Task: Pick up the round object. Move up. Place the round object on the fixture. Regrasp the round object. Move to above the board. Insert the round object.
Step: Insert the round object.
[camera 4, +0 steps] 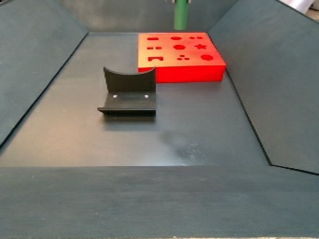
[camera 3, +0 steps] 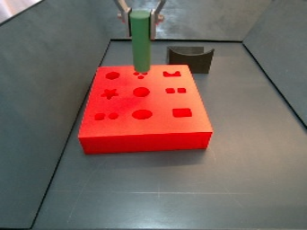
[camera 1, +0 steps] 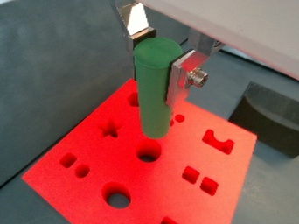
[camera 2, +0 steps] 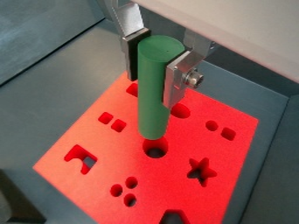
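The green round object (camera 1: 155, 87) (camera 2: 155, 86) hangs upright between my fingers, with my gripper (camera 1: 159, 54) (camera 2: 156, 52) shut on its upper end. Its lower end hovers just above a round hole (camera 1: 149, 155) (camera 2: 156, 150) in the red board (camera 1: 87, 153) (camera 2: 82, 131). In a side view the round object (camera 3: 140, 40) stands over the board's (camera 3: 144, 130) far edge, with the gripper (camera 3: 140, 11) mostly cut off by the frame. Another side view shows only the round object's lower part (camera 4: 182, 13) above the board (camera 4: 210, 67). The dark fixture (camera 3: 189, 58) (camera 4: 127, 91) stands unoccupied.
The dark fixture (camera 1: 271, 118) sits just beyond one corner of the board. Sloped grey walls (camera 3: 48, 36) (camera 4: 37, 84) enclose the bin floor on all sides.
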You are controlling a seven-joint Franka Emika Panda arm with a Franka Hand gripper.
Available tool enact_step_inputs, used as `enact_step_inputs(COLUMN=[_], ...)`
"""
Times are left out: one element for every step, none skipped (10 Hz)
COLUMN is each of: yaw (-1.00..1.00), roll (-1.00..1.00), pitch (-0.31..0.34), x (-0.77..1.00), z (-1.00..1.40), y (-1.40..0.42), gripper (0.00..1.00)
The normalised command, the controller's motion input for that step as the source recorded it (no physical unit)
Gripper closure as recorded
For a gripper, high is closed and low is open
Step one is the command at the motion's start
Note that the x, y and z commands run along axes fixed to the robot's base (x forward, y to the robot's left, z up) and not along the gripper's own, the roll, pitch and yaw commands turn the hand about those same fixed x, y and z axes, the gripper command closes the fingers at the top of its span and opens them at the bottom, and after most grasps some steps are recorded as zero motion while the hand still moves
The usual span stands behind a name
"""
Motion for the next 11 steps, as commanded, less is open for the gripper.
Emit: enact_step_inputs(yaw=[0.0,0.0,0.0,0.0,0.0,0.0,0.0,0.0,0.0,0.0,0.0], roll=[-0.07,-0.04,0.0,0.05,0.08,0.08,0.06,0.06,0.03,0.0,0.0], pitch=[-0.2,-0.173,-0.086,-0.066,0.0,0.0,-0.044,-0.027,-0.021,0.0,0.0], x=[0.07,0.13,0.0,-0.09,-0.05,-0.07,-0.05,-0.06,-0.03,0.0,0.04], z=[-0.76,-0.77,-0.48,-0.35,-0.16,-0.28,-0.39,-0.32,-0.23,-0.21,-0.2], y=[0.0,0.0,0.0,0.0,0.0,0.0,0.0,0.0,0.0,0.0,0.0], gripper=[1.0,1.0,1.0,1.0,1.0,1.0,1.0,1.0,1.0,1.0,1.0])
